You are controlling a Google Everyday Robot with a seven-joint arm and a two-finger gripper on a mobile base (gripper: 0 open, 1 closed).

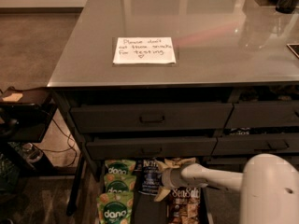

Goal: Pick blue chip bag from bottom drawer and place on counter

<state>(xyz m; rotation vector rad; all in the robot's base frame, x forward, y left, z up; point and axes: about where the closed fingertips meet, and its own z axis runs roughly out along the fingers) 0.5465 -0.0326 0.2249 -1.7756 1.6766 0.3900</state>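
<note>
Arm [217, 180] stretches level over the bottom drawer [144, 211], hand [160, 179] spread apart beside the blue chip bag [150, 177].

A cream-white gripper [160, 180], tan fingers [174, 162] spread, hung over the navy blue chip bag [150, 177] with white lettering in the dark grey bottom drawer [145, 210], beside green bags [115, 190], below the glossy grey counter [215, 41].

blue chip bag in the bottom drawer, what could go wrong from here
1. The open two-finger gripper sits at the right edge of the dark navy glossy chip bag, close to the brown SeaSalt bag; it might pinch the wrong bag or both.
2. The shallow grey drawer front lies just above; lifting straight up could catch it.
</note>
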